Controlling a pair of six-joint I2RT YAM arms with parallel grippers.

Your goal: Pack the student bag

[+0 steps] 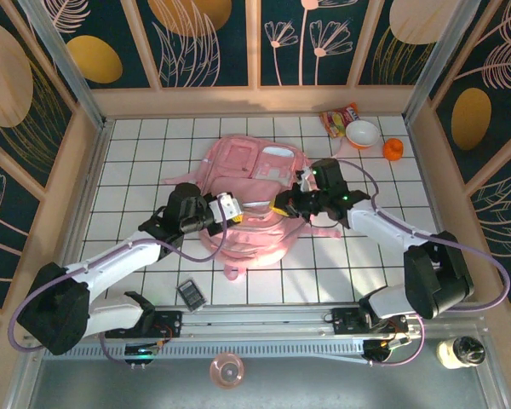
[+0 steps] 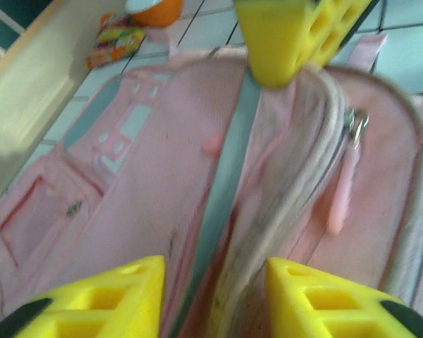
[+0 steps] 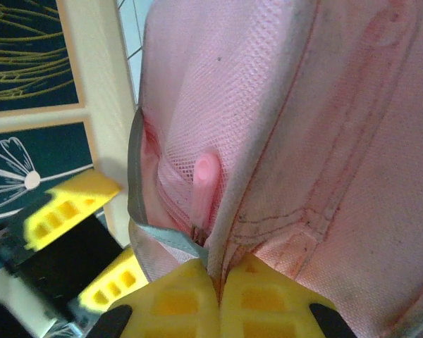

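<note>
White-tiled table (image 1: pixel 136 170), boxed in by dark floral panels, carried the student bag (image 1: pixel 255 162) at its middle, front pockets up. Its long axis ran near to far, and the strap end seemed to point near, towards the arms. It looked soft, light and floppy, so it would likely sag unless held by a stitched rim or zip edge. The right gripper (image 3: pixel 218 271) had its jaws pressed together on the fabric edge of the opening. The left gripper (image 2: pixel 213 267) was spread, straddling the opposite rim without pinching.
</note>
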